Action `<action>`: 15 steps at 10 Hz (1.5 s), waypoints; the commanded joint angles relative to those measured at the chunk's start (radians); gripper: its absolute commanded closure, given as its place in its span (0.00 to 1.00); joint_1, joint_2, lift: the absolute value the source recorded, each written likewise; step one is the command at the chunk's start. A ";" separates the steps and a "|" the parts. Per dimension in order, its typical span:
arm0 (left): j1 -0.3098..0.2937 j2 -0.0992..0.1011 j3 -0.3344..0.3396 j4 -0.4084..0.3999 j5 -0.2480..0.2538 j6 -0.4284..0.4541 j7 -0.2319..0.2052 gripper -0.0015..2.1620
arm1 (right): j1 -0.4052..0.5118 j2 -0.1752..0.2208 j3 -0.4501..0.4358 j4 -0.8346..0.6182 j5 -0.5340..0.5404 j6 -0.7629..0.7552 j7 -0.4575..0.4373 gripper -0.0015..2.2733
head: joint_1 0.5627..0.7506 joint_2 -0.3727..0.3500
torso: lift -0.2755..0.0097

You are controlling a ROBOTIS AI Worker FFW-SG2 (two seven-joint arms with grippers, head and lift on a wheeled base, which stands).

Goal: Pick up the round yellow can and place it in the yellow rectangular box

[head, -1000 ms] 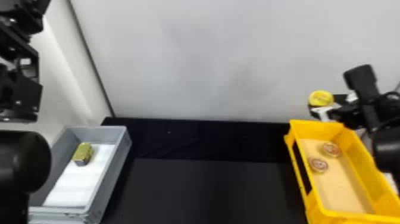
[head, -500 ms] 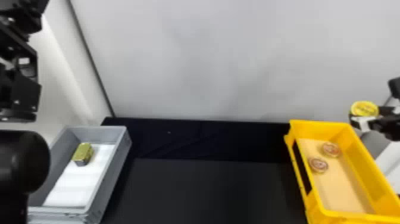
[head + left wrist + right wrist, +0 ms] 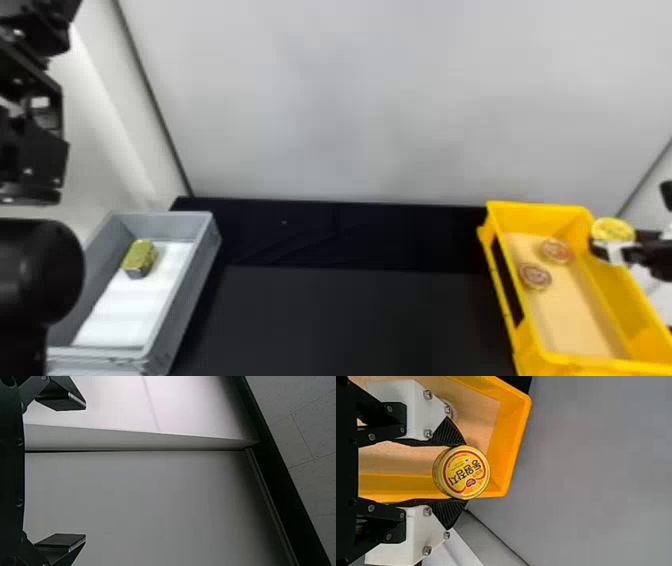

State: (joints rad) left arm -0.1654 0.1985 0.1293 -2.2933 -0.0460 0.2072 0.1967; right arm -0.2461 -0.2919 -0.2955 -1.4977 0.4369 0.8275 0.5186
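Apparently, the can [image 3: 612, 229] hides some box rim [image 3: 540, 205].

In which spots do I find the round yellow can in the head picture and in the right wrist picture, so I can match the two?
Head view: near the right edge, the can is by the far right corner of the yellow box.
Right wrist view: it sits between the two black fingers of the right gripper, in front of the box's corner.
Shared landmark: the yellow box.
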 commanded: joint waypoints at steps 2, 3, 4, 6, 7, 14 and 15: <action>0.001 -0.001 0.001 0.000 0.000 0.000 -0.002 0.05 | 0.015 0.002 -0.002 0.102 -0.073 0.001 -0.046 0.29 | 0.53 0.59 | 0.97; 0.001 -0.001 0.001 0.000 0.000 0.000 -0.002 0.05 | 0.013 0.002 -0.005 0.129 -0.087 0.000 -0.060 0.29 | 0.53 0.59 | 0.97; 0.001 -0.001 0.001 0.000 0.000 0.000 -0.002 0.05 | 0.015 0.002 -0.011 0.154 -0.099 0.003 -0.063 0.29 | 0.53 0.59 | 0.97; 0.001 -0.001 0.001 0.000 0.000 0.000 -0.002 0.05 | 0.028 0.002 -0.020 0.183 -0.104 0.015 -0.067 0.29 | 0.53 0.59 | 0.97; 0.003 -0.001 0.001 0.000 0.000 -0.002 -0.002 0.05 | 0.033 0.000 -0.024 0.200 -0.112 0.017 -0.067 0.29 | 0.53 0.59 | 0.97; 0.000 -0.002 0.000 0.000 0.000 -0.002 -0.006 0.05 | 0.042 -0.001 -0.033 0.257 -0.176 0.021 -0.090 0.29 | 0.53 0.59 | 0.97; 0.001 -0.002 0.000 0.000 0.000 -0.002 -0.006 0.05 | 0.042 -0.003 -0.036 0.260 -0.188 0.021 -0.090 0.29 | 0.53 0.59 | 0.97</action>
State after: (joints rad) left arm -0.1647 0.1977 0.1298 -2.2933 -0.0460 0.2057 0.1903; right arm -0.2026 -0.2919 -0.3286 -1.2400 0.2616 0.8503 0.4278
